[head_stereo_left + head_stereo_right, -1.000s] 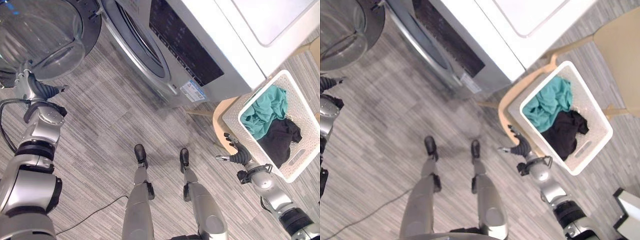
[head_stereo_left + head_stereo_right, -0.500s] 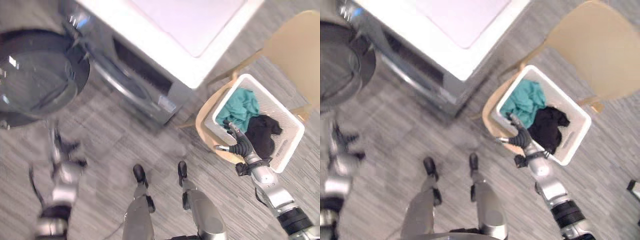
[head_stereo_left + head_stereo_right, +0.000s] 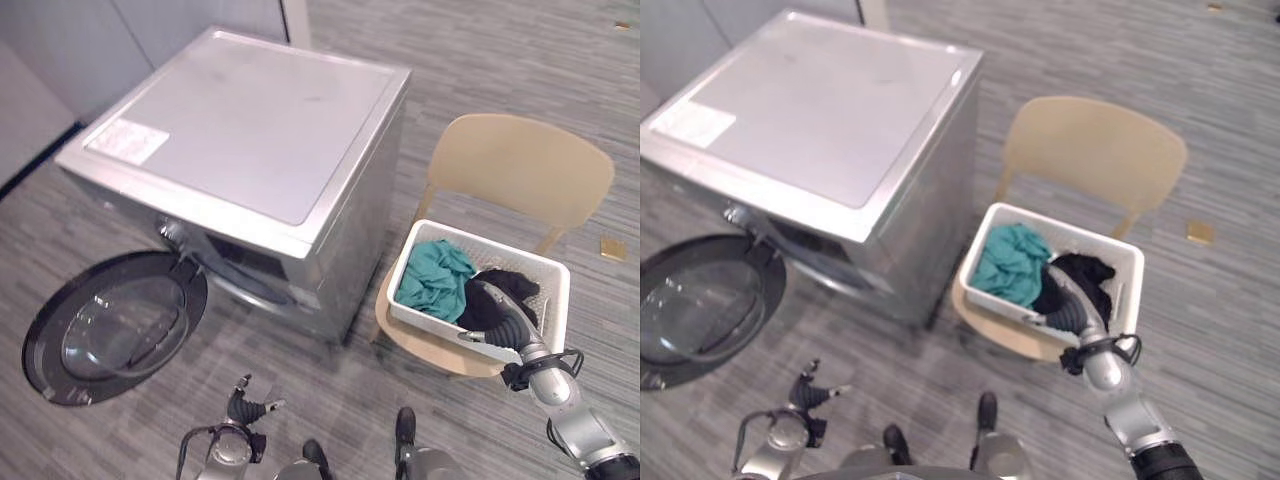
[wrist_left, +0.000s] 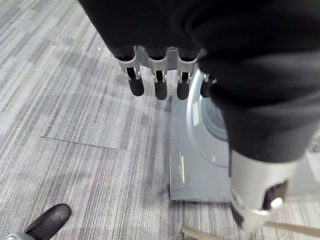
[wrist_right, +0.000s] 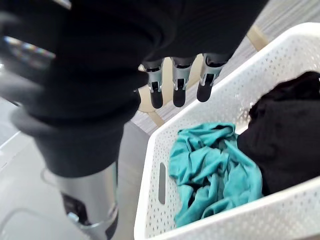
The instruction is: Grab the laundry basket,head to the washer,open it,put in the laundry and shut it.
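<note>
We logged a white laundry basket (image 3: 545, 268) on a tan chair (image 3: 520, 170) beside the washer (image 3: 250, 150), door (image 3: 110, 325) open. Right robot hand (image 3: 505, 312) above its near rim, fingers relaxed, empty; left robot hand (image 3: 245, 405) low, loosely spread, holding nothing.

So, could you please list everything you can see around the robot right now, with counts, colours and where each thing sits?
Washer: one, silver-grey, left of the chair.
Washer door: one, dark rim with glass, swung open low at the washer's front.
Chair: one, beige, right of the washer.
Laundry basket: one, white perforated, on the chair seat.
Teal garment: one, in the basket's washer-side half.
Black garment: one, beside the teal one in the basket.
Small tan objects: two, on the floor past the chair.
Left hand: open, low over the floor.
Right hand: open, over the basket.
</note>
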`<state>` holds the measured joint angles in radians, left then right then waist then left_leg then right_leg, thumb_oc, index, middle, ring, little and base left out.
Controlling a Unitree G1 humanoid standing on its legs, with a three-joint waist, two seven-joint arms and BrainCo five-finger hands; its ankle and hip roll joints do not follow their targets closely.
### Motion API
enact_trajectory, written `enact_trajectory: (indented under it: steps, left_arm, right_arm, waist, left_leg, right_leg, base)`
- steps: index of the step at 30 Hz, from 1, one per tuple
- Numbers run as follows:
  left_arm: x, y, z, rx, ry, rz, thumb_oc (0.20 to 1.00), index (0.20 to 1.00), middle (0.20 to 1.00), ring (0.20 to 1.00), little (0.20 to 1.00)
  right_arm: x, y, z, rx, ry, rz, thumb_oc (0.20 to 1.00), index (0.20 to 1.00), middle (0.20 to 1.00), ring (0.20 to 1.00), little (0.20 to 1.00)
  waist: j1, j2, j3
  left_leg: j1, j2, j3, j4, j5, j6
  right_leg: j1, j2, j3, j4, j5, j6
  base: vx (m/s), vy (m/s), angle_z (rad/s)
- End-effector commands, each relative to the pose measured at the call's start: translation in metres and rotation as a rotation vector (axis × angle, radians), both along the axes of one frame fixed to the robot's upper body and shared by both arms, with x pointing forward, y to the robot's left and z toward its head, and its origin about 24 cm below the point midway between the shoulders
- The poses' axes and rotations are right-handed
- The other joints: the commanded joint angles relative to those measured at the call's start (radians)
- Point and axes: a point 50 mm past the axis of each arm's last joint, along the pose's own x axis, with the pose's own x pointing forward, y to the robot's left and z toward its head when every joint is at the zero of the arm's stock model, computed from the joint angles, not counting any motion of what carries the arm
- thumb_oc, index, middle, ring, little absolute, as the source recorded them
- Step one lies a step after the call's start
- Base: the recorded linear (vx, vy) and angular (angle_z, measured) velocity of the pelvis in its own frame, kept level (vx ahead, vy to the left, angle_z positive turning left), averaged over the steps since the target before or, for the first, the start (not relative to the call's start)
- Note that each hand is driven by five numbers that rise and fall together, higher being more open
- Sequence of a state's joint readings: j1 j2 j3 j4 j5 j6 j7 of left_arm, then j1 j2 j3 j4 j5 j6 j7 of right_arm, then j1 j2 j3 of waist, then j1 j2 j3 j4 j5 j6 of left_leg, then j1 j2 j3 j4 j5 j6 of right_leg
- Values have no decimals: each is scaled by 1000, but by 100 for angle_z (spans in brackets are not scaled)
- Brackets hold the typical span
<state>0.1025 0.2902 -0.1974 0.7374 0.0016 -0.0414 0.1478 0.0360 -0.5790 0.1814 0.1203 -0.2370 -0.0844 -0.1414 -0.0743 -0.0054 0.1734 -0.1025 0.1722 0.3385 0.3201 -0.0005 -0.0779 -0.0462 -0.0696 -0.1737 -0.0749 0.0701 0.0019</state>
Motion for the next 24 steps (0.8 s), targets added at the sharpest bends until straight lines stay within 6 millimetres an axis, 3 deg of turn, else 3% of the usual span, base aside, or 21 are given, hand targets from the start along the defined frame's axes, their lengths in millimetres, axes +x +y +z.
enact_trajectory:
  steps: [1, 4, 5, 6, 7, 10, 17, 21, 24]
  left_arm:
    - [14, 0, 6, -15, -48, -30, 1000, 1000, 1000, 1000, 1000]
    - [12, -1, 4, -17, -32, -49, 1000, 1000, 1000, 1000, 1000]
    - [10, -1, 3, -13, -25, -53, 1000, 1000, 1000, 1000, 1000]
    - [8, -1, 1, -11, -12, -56, 1000, 1000, 1000, 1000, 1000]
    - [8, -1, 1, -8, -12, -58, 1000, 1000, 1000, 1000, 1000]
    - [3, 0, -2, -5, 7, -66, 1000, 1000, 1000, 1000, 1000]
    - [3, 8, -3, 46, 24, -68, 1000, 1000, 1000, 1000, 1000]
    - [19, 12, 5, 58, -38, -49, 1000, 1000, 1000, 1000, 1000]
    - [29, 11, 11, 46, -86, -30, 1000, 1000, 1000, 1000, 1000]
  right_arm:
    - [14, 3, 24, -52, -119, 37, 1000, 1000, 1000, 1000, 1000]
    - [18, 5, 22, -78, -106, 50, 1000, 1000, 1000, 1000, 1000]
    - [20, 6, 21, -93, -100, 59, 1000, 1000, 1000, 1000, 1000]
    - [24, 6, 16, -128, -81, 68, 1000, 1000, 1000, 1000, 1000]
    - [26, 5, 14, -150, -74, 67, 1000, 1000, 1000, 1000, 1000]
    - [30, 5, 13, -195, -65, 79, 1000, 1000, 1000, 1000, 1000]
    - [46, 10, -3, -295, 2, 85, 1000, 1000, 1000, 1000, 1000]
    - [68, 14, 4, -406, -29, 76, 1000, 1000, 1000, 1000, 1000]
    - [92, 19, 21, -465, -83, 51, 1000, 1000, 1000, 1000, 1000]
  waist:
    - [8, -27, 55]
    - [21, -24, 53]
    - [31, -15, 52]
    - [49, -4, 57]
    - [59, 3, 62]
    - [63, 16, 55]
    - [82, 26, 39]
    - [99, 44, 45]
    - [122, 65, 64]
  left_leg:
    - [-64, -71, -95, 11, -83, 10]
    - [-86, -90, -160, -84, -75, 11]
    - [-90, -105, -201, -152, -45, 5]
    - [-126, -124, -272, -234, 26, -9]
    - [-151, -127, -294, -252, 49, -15]
    - [-130, -123, -287, -293, 41, -11]
    - [-88, -159, -205, -265, -8, 32]
    - [-109, -176, -172, -278, -19, 47]
    - [-153, -181, -171, -311, 7, 48]
  right_leg:
    - [-10, 18, 41, 43, -135, 51]
    - [-3, 18, 62, 36, -139, 60]
    - [0, 26, 78, 33, -141, 63]
    - [8, 33, 106, 33, -145, 68]
    - [13, 35, 118, 37, -151, 71]
    - [19, 39, 141, 46, -170, 76]
    - [-4, -24, 195, 94, -167, 109]
    - [-71, -45, 206, 94, -136, 123]
    - [-137, -49, 202, 84, -108, 129]
  base:
    - [59, 15, -80]
    - [83, 38, -39]
    - [193, 127, -37]
    - [176, 144, -32]
    - [121, 109, -35]
    - [139, 138, -50]
    - [133, 188, -60]
    - [10, 109, -29]
    - [-57, 36, 2]
